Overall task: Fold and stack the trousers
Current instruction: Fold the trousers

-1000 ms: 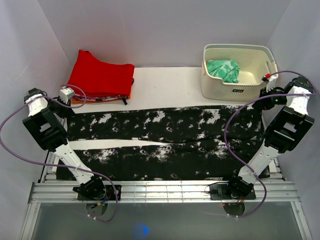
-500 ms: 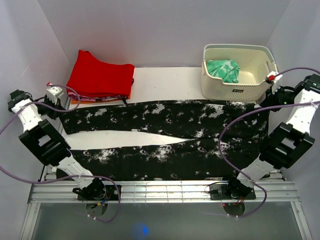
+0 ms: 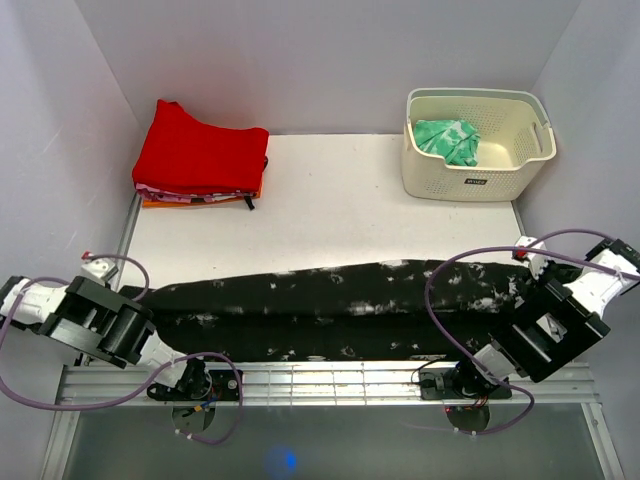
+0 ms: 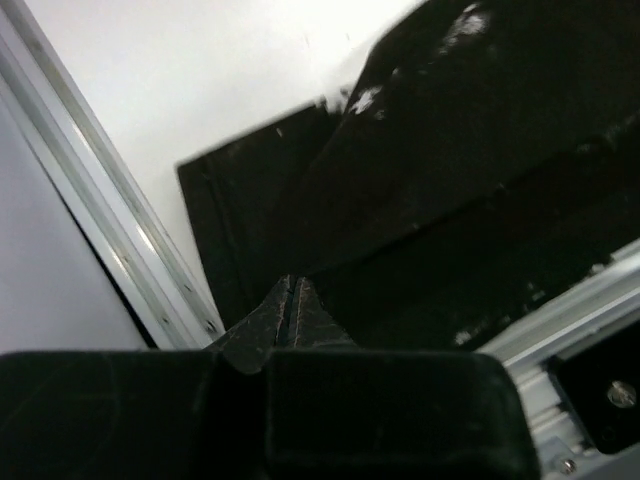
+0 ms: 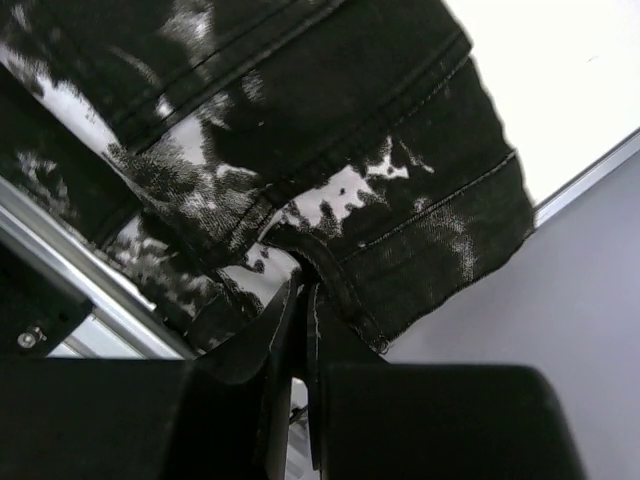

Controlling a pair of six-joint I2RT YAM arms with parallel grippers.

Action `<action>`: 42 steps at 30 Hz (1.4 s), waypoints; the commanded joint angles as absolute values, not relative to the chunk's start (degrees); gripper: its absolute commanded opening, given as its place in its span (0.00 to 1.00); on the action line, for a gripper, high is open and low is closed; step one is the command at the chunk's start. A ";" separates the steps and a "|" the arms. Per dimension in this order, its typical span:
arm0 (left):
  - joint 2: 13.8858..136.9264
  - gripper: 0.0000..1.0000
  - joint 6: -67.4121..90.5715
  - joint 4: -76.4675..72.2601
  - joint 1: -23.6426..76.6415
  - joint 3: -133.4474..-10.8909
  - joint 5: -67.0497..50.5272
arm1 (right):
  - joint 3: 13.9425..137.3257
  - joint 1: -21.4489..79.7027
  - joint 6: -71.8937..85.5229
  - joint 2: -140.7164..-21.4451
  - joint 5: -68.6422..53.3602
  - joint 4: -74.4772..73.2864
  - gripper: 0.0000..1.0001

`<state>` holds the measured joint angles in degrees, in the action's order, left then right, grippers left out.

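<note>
One fold looked still under way from my seat. The trousers (image 3: 340, 300) showed as a single long, narrow band across the near part of the table (image 3: 330, 200), running side to side just beyond the metal rail (image 3: 330, 378). No gap showed between the legs, so I judged that one leg was being carried over the other.

The left claw (image 4: 292, 292) sat low at the left end of the band. Its two fingers were pressed together to a thin slit, and the black cloth rose right up to their tips. I took that as a pinch on the cloth edge. The right claw (image 5: 303, 288) was at the right end, closed just as narrow, nipping a stitched hem where the white splatter was thick.

As I read it, the rest was still to do. One end had to come across to the other to shorten the band, perhaps twice, and then the packet had to go onto a stack. The folded red clothes (image 3: 200, 155) at the far left looked like the likely place, though that was only my guess. The basket (image 3: 478, 185) at the far right held a green cloth (image 3: 448, 140), well apart from the work.

The band was not quite straight and swelled toward the far side near its right end. I expected some smoothing before the next fold. I put the job at roughly a third done.
</note>
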<state>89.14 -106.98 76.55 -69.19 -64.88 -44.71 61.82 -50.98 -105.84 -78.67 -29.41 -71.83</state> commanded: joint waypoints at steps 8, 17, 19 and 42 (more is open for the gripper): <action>87.63 0.00 -110.68 63.30 -70.76 -50.55 -31.47 | 53.62 -52.30 -108.38 -81.21 -21.62 -64.87 0.08; 95.17 0.00 -81.26 48.52 -56.09 -53.16 -29.35 | 54.92 -41.32 -88.01 -90.25 -23.20 -53.44 0.08; 99.04 0.00 -77.19 47.90 -52.92 -57.47 -30.84 | 57.55 -38.86 -85.44 -93.41 -23.55 -53.09 0.08; 109.69 0.00 -60.28 56.95 -47.63 -99.05 -44.30 | 89.21 -37.70 -86.38 -97.04 -30.50 -70.75 0.08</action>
<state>112.16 -58.50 60.93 -45.06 -94.91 -43.83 86.11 -34.85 -81.73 -98.06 -32.93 -68.45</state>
